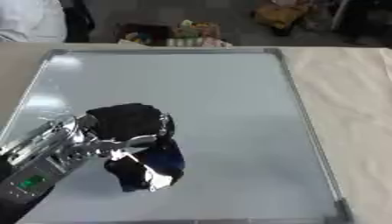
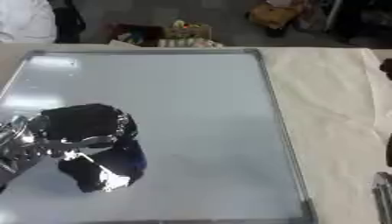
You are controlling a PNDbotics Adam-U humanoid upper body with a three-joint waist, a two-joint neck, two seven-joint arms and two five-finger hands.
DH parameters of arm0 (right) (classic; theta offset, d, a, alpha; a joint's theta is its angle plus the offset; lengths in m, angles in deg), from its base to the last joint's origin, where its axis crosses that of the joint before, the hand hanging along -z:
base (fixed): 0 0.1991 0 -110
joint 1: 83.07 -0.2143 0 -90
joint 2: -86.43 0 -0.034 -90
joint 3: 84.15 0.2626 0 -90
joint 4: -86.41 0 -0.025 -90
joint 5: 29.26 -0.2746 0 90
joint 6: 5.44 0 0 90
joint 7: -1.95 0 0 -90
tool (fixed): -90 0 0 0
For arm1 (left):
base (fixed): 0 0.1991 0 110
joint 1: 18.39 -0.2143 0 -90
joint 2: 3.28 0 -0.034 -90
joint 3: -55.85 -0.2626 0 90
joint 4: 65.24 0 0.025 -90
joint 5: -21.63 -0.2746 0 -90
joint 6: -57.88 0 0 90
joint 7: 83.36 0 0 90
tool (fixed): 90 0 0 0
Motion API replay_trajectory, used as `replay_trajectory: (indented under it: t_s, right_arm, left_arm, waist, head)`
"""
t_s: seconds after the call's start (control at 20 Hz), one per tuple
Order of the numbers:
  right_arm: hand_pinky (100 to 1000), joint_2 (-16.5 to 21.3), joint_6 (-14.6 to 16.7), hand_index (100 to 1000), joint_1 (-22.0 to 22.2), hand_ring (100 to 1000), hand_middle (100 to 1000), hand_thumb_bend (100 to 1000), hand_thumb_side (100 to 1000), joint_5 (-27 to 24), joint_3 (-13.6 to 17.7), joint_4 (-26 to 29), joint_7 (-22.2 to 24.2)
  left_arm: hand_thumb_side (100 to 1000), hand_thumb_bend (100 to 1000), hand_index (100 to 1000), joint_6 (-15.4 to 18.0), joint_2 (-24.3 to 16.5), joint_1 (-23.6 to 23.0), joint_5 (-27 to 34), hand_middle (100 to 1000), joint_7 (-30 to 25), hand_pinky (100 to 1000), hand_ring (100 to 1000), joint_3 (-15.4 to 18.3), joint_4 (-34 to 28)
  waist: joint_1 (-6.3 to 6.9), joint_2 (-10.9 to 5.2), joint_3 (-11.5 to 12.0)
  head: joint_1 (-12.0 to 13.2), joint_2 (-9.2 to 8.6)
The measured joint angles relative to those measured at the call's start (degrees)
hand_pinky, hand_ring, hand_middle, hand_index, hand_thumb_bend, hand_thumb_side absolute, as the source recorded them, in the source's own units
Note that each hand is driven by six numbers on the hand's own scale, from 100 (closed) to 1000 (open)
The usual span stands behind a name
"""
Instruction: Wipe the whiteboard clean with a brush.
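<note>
The whiteboard (image 1: 222,100) lies flat on the table, grey-white with a silver frame, and I see no marks on its bare surface. My left hand (image 1: 130,124) comes in from the lower left and hovers over the board's lower left part. Its fingers are curled down round a dark blue thing, the brush (image 1: 167,158), which is mostly hidden under the hand. At the right edge of the right eye view a few dark and grey slivers, part of my right hand (image 2: 381,192), show beside the board.
Pale creased table (image 1: 356,109) covering runs along the board's right side. Beyond the far edge there is floor with colourful clutter (image 1: 187,35) and a person's white sleeve (image 1: 27,19) at the upper left.
</note>
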Motion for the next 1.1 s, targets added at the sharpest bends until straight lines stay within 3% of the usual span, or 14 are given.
replay_trajectory:
  t_s: [0.3, 0.55, 0.7, 1.1]
  right_arm:
    - [859, 0.0, 0.1, 856, 0.0, 783, 575, 100, 1000, 0.0, 0.0, 0.0, -0.1]
    - [859, 0.0, 0.0, 855, 0.0, 785, 575, 100, 1000, 0.0, 0.0, 0.0, -0.3]
    - [858, 0.0, -0.1, 854, 0.0, 784, 574, 100, 1000, 0.0, 0.0, 0.0, -0.4]
    - [858, 0.0, -0.3, 853, 0.0, 784, 573, 100, 1000, 0.0, 0.0, 0.0, -0.7]
  left_arm:
    - [607, 263, 185, 1.0, 0.6, -0.3, -0.8, 322, -0.5, 504, 501, -0.9, 0.6]
    - [610, 275, 184, 4.3, 0.9, -0.3, -1.7, 344, 1.2, 505, 509, -2.0, -1.3]
    - [644, 308, 182, 6.4, 0.9, -0.5, -2.4, 522, 1.9, 537, 580, -2.1, -1.1]
    - [720, 433, 165, 9.3, 1.0, -1.0, -3.5, 644, 1.4, 572, 634, -2.1, 1.3]
  waist:
    - [-0.11, 0.02, -0.2]
    - [-0.16, 0.02, -0.2]
    - [-0.18, 0.02, -0.2]
    - [-0.21, 0.02, -0.2]
  head:
    - [0.0, 0.00]
    - [0.0, -0.01]
    - [0.0, -0.01]
    - [0.0, -0.01]
